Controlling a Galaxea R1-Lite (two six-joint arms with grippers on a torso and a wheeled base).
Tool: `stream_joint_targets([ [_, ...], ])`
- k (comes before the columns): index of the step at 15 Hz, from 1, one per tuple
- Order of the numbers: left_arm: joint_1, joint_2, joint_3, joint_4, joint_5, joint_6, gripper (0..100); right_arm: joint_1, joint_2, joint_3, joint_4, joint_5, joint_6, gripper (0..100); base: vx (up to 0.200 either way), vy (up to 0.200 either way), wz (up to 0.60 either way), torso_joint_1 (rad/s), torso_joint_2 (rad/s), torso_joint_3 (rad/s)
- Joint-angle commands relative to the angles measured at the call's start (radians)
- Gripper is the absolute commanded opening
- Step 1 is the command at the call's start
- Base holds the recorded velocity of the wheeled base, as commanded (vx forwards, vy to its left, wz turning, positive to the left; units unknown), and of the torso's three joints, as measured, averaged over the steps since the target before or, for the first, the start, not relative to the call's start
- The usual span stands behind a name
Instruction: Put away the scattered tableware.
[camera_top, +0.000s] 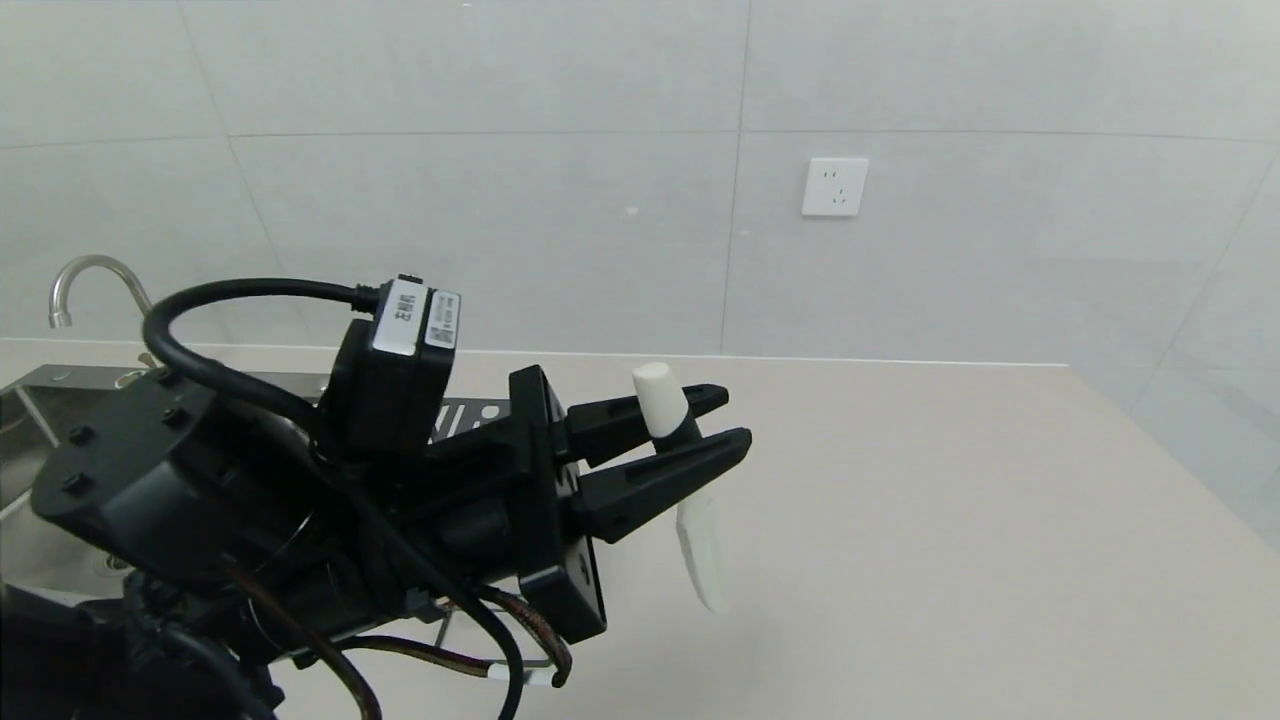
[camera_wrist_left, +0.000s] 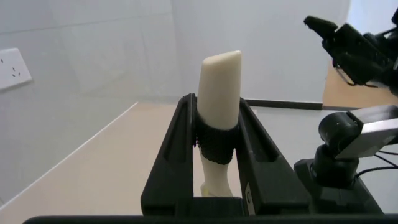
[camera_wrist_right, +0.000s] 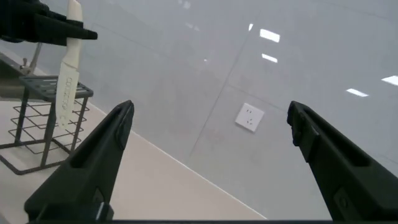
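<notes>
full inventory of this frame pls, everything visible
knife: 1, white, blade down in left claw, above counter
rack: 1, dark wire, on counter near sink
sink: 1, steel, left end of counter
faucet: 1, chrome, at sink
outlet: 1, white, on wall
counter: 1, beige, below wall
wall: 1, grey tile, behind counter
left claw: 1, black, shut on knife
right claw: 1, black, open, holding nothing
</notes>
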Motion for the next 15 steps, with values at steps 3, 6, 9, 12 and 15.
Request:
stream_joint_targets([
  [3, 0.066, -0.054, 0.011, -0.001, 0.000, 0.001, 0, -0.062, -0.142, 0.001, 0.549, -0.202, 0.094, 100, 0.000, 0.000, 0.00, 0.000, 0.00, 0.000],
  [6, 0.141, -0.130, 0.077, 0.003, 0.000, 0.001, 0, -0.064, -0.142, -0.008, 0.589, -0.261, 0.183, 100, 0.000, 0.000, 0.00, 0.000, 0.00, 0.000],
  [9, 0.230, -0.197, 0.115, 0.022, 0.000, 0.001, 0, -0.064, -0.142, 0.000, 0.607, -0.400, 0.196, 100, 0.000, 0.000, 0.00, 0.000, 0.00, 0.000],
  [12, 0.305, -0.286, 0.114, 0.145, 0.004, 0.001, 0, -0.064, -0.142, 0.000, 0.610, -0.435, 0.240, 100, 0.000, 0.000, 0.00, 0.000, 0.00, 0.000],
  [15, 0.350, -0.303, 0.083, 0.239, 0.052, 0.037, 0, -0.064, -0.142, 0.000, 0.610, -0.435, 0.240, 100, 0.000, 0.000, 0.00, 0.000, 0.00, 0.000],
])
